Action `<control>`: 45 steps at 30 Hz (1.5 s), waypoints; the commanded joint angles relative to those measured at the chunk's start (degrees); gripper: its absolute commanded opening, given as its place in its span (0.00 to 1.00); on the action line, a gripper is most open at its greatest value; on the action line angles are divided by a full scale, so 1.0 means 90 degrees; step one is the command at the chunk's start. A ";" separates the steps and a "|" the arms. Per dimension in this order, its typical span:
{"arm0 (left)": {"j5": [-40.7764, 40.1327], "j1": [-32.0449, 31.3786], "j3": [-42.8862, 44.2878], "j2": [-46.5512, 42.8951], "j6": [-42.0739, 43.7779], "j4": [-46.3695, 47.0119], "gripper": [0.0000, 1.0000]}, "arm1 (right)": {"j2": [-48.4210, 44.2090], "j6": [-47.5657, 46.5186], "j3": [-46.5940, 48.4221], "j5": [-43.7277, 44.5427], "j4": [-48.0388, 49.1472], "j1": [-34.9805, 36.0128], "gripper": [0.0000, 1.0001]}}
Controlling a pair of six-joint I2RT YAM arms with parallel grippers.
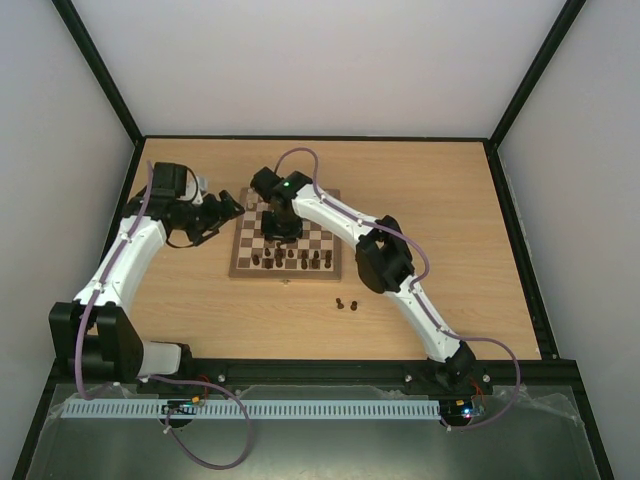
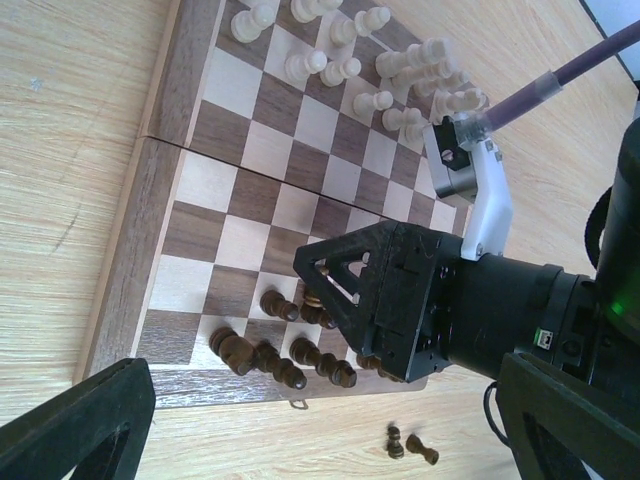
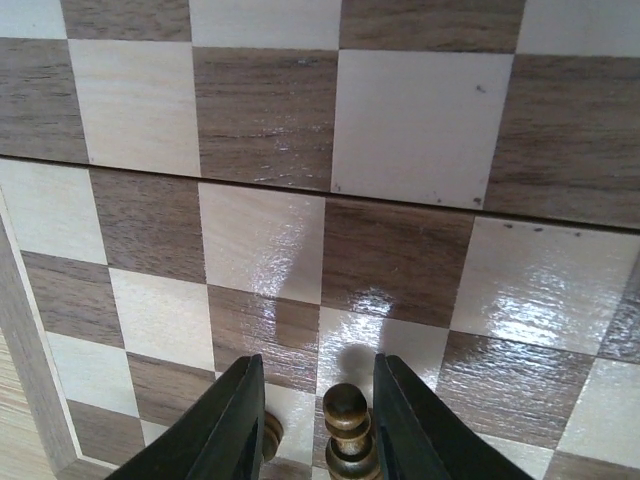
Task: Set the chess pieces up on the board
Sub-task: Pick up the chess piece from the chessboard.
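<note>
The board [image 1: 240, 262] lies at the table's middle left. Several dark chess pieces [image 1: 292, 258] stand or lie on its near rows, and they also show in the left wrist view [image 2: 270, 355]. Two more dark pieces [image 1: 346, 303] lie on the table just off the near edge. My right gripper [image 1: 283, 230] hangs low over the board, open, with one upright dark pawn [image 3: 347, 428] between its fingers [image 3: 236, 420], nearer the right one and with a gap on the left. My left gripper [image 1: 230, 208] is open and empty beside the board's left edge.
Cream-white chessmen [image 2: 400, 75] stand along the board's far rows. The right arm's black gripper body [image 2: 400, 300] fills the middle of the left wrist view. A second dark piece [image 3: 270, 436] stands just behind my right gripper's left finger. Black frame rails bound the table.
</note>
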 commanded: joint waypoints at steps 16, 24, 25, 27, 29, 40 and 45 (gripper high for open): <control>0.0257 0.0202 -0.0237 -0.0123 0.0119 0.0037 0.95 | 0.0154 -0.0163 0.0148 0.0395 -0.0632 0.0109 0.27; 0.0262 0.0212 -0.0305 -0.0134 0.0152 0.0057 0.94 | 0.0183 -0.0192 0.0138 0.0379 -0.0642 0.0138 0.26; 0.0263 0.0212 -0.0308 -0.0130 0.0148 0.0057 0.94 | 0.0183 -0.0202 0.0138 0.0384 -0.0641 0.0139 0.26; 0.0268 0.0229 -0.0323 -0.0134 0.0157 0.0064 0.94 | 0.0192 -0.0197 0.0134 0.0379 -0.0648 0.0144 0.25; 0.0278 0.0239 -0.0335 -0.0132 0.0157 0.0077 0.94 | 0.0198 -0.0208 0.0138 0.0379 -0.0647 0.0147 0.24; 0.0320 0.0309 -0.0359 -0.0090 0.0219 0.0109 0.93 | 0.0239 -0.0232 0.0147 0.0350 -0.0643 0.0146 0.18; 0.0337 0.0328 -0.0353 -0.0076 0.0241 0.0114 0.92 | 0.0263 -0.0195 0.0165 0.0348 -0.0605 0.0149 0.16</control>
